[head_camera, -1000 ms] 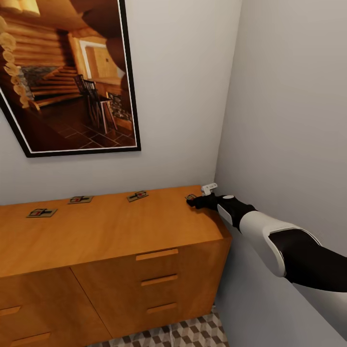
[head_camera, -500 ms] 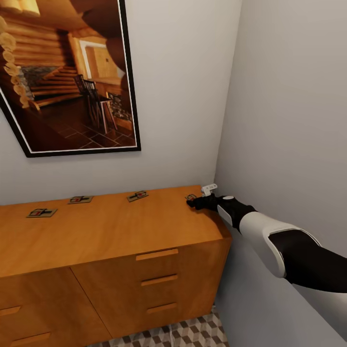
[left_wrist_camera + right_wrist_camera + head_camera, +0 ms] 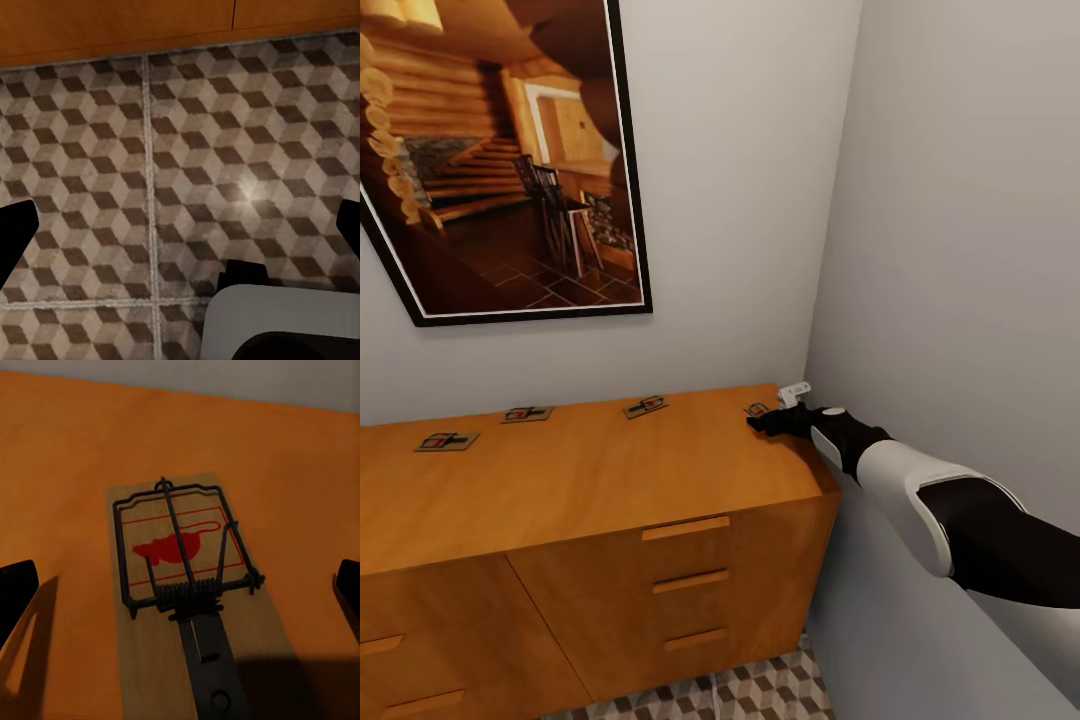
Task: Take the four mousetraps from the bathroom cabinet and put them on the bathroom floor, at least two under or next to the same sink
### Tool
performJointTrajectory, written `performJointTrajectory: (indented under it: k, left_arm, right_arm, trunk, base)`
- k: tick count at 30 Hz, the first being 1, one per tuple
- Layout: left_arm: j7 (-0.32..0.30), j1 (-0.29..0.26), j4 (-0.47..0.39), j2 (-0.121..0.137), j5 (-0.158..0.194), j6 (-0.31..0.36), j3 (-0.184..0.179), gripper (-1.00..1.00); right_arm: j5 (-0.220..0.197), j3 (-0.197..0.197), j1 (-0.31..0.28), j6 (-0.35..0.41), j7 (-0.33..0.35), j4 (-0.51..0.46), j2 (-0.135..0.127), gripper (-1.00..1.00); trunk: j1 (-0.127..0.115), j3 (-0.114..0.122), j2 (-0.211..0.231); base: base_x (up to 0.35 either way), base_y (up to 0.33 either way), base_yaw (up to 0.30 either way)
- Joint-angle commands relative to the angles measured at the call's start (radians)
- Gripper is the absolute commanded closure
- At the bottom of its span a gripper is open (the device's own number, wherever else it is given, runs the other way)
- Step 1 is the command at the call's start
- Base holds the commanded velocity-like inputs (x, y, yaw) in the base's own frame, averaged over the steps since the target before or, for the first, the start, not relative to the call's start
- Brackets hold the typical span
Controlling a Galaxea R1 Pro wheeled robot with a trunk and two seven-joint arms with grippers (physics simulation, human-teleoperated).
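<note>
Right now, a mousetrap (image 3: 187, 585) is seen lying flat on the cabinet (image 3: 590, 480), between the wide-open jaws of the right gripper (image 3: 765, 418). Nothing is held. The left gripper's (image 3: 180, 229) jaws are spread wide over the bathroom floor (image 3: 112, 150).

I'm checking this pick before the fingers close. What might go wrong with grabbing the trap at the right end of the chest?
The mousetrap lies flat on the chest, between the open fingers of the right gripper. A board this thin could slip out as they close. It also sits near the chest's right end by the wall, so a nudge might push it off. The trap's wire frame could snag a fingertip.
</note>
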Motion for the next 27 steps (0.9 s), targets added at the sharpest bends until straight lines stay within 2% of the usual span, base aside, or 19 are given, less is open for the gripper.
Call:
performJointTrajectory:
  k: [1,27]
  left_arm:
    - [0.000,0.000,-0.001,0.000,0.001,-0.002,0.000,-1.00]
    - [0.000,0.000,-0.001,0.000,0.001,-0.002,0.000,-1.00]
  right_arm:
    - [0.001,0.003,0.000,0.005,0.002,-0.002,0.000,-1.00]
    - [0.001,0.003,0.000,0.005,0.002,-0.002,0.000,-1.00]
  trunk:
    - [0.000,-0.001,0.000]
    - [0.000,-0.001,0.000]
  base:
    - [0.000,0.000,0.000]
    - [0.000,0.000,0.000]
